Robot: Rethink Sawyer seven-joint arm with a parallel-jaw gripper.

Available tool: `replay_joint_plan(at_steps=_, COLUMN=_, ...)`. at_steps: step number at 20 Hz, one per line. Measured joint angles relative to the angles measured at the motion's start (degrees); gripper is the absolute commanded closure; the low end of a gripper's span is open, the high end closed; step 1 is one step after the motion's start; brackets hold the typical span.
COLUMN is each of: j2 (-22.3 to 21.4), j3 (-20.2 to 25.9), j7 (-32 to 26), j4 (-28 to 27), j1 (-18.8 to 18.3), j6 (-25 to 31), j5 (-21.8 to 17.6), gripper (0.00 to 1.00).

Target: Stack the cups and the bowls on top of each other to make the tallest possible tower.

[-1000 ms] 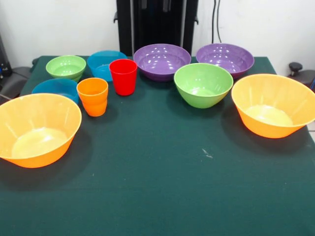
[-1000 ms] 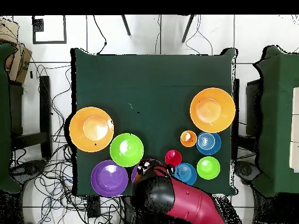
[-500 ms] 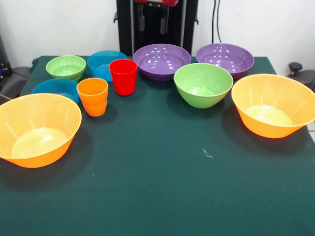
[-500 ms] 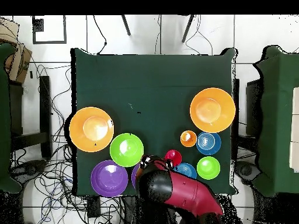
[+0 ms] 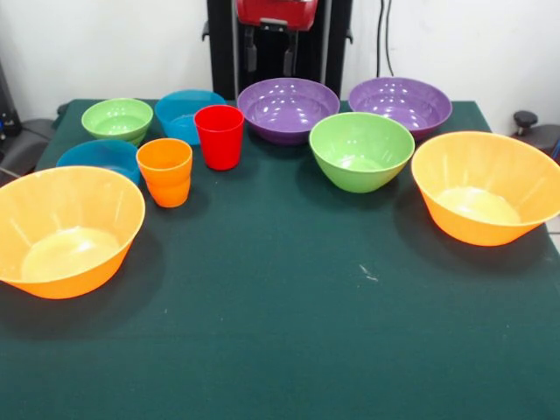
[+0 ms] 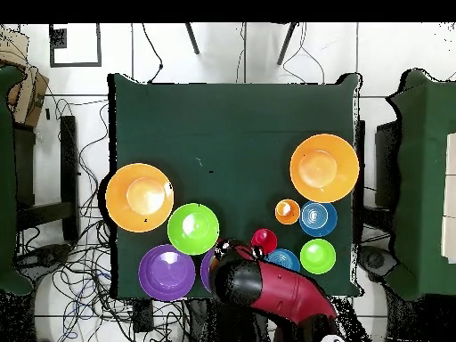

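My gripper (image 5: 269,59) hangs open and empty at the table's far edge, just above and behind the left purple bowl (image 5: 289,109). In the overhead view the gripper (image 6: 239,249) and arm cover most of that bowl. The red cup (image 5: 219,136) and orange cup (image 5: 165,171) stand upright, left of centre. Two large orange bowls (image 5: 66,229) (image 5: 486,188) sit at the sides. The medium green bowl (image 5: 360,150), second purple bowl (image 5: 400,105), small green bowl (image 5: 117,119) and two blue bowls (image 5: 188,112) (image 5: 101,157) stand singly. No tower shows.
The dark green table cloth (image 5: 289,332) fills the near half of the front view. Around the table (image 6: 232,116) in the overhead view lie cables on the floor (image 6: 80,258), and other furniture stands at both sides.
The gripper has come down into the front view from the top edge, showing more of its red body and both fingers. The bowls and cups have not moved.
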Motion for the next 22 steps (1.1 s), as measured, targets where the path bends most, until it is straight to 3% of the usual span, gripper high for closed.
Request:
replay_joint_plan(at_steps=14, j2=-1.2, j3=2.3, j7=0.0, j4=0.0, j1=-1.7, j6=0.0, j5=-1.9, gripper=0.0)
replay_joint_plan(at_steps=22, j2=0.7, j3=3.3, j7=0.0, j4=-1.4, j1=-2.2, j6=0.0, j5=-3.2, gripper=0.0)
